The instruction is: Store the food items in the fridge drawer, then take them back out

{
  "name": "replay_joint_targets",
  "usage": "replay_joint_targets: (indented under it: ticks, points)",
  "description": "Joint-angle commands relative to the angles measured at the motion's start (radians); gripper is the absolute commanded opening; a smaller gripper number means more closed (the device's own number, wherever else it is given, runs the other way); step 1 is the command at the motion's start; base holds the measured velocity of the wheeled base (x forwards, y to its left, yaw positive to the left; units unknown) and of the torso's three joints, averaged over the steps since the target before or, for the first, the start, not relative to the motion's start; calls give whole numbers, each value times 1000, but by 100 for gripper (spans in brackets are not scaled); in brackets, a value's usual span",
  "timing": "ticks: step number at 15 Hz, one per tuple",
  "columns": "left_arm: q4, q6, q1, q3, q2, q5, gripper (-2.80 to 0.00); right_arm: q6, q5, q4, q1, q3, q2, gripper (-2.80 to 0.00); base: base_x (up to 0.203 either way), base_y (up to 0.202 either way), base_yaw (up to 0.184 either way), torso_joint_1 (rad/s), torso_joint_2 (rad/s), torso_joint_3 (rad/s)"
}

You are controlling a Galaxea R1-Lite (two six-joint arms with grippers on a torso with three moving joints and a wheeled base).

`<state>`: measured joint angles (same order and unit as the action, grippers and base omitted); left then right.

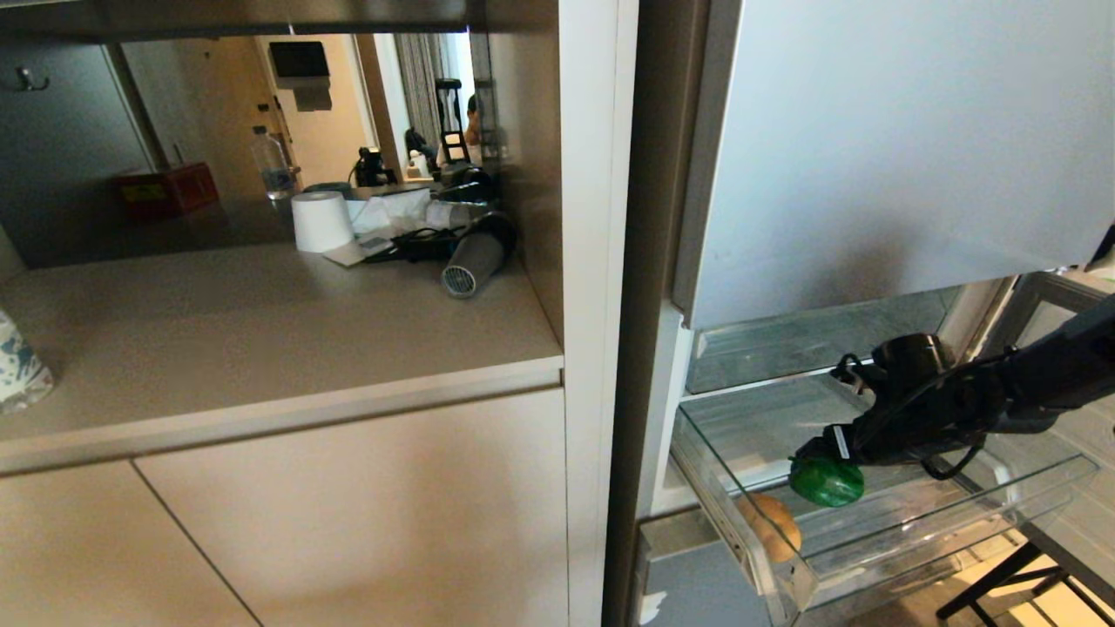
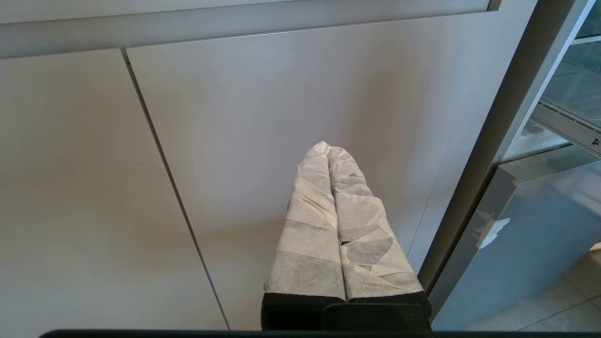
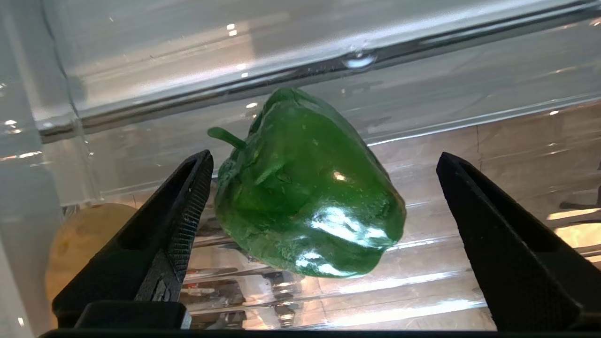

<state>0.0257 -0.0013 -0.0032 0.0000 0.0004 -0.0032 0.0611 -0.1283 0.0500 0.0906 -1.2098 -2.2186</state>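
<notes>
The silver-blue fridge [image 1: 871, 157] is filling the right half of the head view, from one o'clock down to four o'clock, with the beige cabinet doors [image 1: 287, 522] and the counter [image 1: 261, 322] lying over at nine o'clock. The fridge drawer [image 1: 880, 531], clear plastic and pulled out, is sitting at four o'clock. The right gripper [image 3: 319, 234] is reaching in from three o'clock and hanging over the drawer, its jaws standing wide apart and gripping nothing. The bell pepper [image 3: 305, 188] is lying inside the drawer between the two black fingers [image 3: 173, 225], close beside one and clear of the other. The potato [image 1: 771, 525] is resting in the drawer's near left corner, at about seven o'clock from the pepper and just beside it. The left gripper [image 2: 334, 225] is pointing at a cabinet door, its taped fingers pressed together.
</notes>
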Motion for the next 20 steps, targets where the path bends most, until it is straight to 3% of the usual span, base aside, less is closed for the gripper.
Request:
replay_joint_targets:
  ticks: [1,20]
  points:
    - [0,0,0,11,-2,0,-280,0,-2,1,-3,2,-9,0,0,0,0,0,0,0]
    - [0,0,0,10,-2,0,-280,3,-1,-25,-22,-31,-76,0,0,0,0,0,0,0]
